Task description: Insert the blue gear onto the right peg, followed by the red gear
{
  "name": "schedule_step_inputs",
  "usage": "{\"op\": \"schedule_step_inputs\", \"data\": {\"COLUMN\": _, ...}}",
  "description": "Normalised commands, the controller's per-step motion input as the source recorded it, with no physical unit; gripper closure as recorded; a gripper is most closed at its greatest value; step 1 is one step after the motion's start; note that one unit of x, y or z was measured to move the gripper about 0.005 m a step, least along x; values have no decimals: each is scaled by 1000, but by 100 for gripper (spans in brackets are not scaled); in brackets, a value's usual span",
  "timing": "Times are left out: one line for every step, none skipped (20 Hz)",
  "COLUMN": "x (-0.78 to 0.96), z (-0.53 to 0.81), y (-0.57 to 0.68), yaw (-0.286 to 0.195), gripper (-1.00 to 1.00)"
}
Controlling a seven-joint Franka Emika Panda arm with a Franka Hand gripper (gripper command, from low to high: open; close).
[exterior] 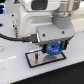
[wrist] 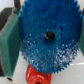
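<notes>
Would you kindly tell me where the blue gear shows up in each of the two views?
Exterior view: the blue gear sits low and toward the exterior view's right, held in the tool above the grey plate.
Wrist view: the blue gear fills most of the picture.
Shared landmark: the gear's dark centre hole.

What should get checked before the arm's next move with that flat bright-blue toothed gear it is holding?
1. Flat bright-blue toothed gear clamped between the green fingers: ok.
2. Gripper over the black-framed grey rectangular plate: ok.
3. Gear's centre hole lined up with the thin dark right peg: cannot tell, as the peg is hidden.
4. Gear level, not tilted: cannot tell from these views.
5. Round bright-red toothed gear free for the second step: ok. It is ungripped and shows past the blue gear's rim in the wrist view.
</notes>
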Motion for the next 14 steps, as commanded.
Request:
{"op": "schedule_step_inputs", "data": {"x": 36, "z": 255, "y": -98, "yaw": 0, "gripper": 100}}
{"op": "schedule_step_inputs", "data": {"x": 11, "z": 196, "y": -76, "yaw": 0, "gripper": 100}}
{"op": "schedule_step_inputs", "data": {"x": 87, "z": 156, "y": -32, "yaw": 0, "gripper": 100}}
{"op": "schedule_step_inputs", "data": {"x": 180, "z": 110, "y": -117, "yaw": 0, "gripper": 100}}
{"op": "schedule_step_inputs", "data": {"x": 71, "z": 165, "y": -67, "yaw": 0, "gripper": 100}}
{"op": "schedule_step_inputs", "data": {"x": 291, "z": 162, "y": -246, "yaw": 0, "gripper": 100}}
{"op": "schedule_step_inputs", "data": {"x": 214, "z": 92, "y": 3, "yaw": 0, "gripper": 100}}
{"op": "schedule_step_inputs", "data": {"x": 96, "z": -160, "y": -108, "yaw": 0, "gripper": 100}}
{"op": "schedule_step_inputs", "data": {"x": 76, "z": -9, "y": -103, "yaw": 0, "gripper": 100}}
{"op": "schedule_step_inputs", "data": {"x": 133, "z": -76, "y": -30, "yaw": 0, "gripper": 100}}
{"op": "schedule_step_inputs", "data": {"x": 99, "z": -133, "y": -109, "yaw": 0, "gripper": 100}}
{"op": "schedule_step_inputs", "data": {"x": 86, "z": -107, "y": -96, "yaw": 0, "gripper": 100}}
{"op": "schedule_step_inputs", "data": {"x": 117, "z": -163, "y": -91, "yaw": 0, "gripper": 100}}
{"op": "schedule_step_inputs", "data": {"x": 104, "z": -160, "y": -65, "yaw": 0, "gripper": 100}}
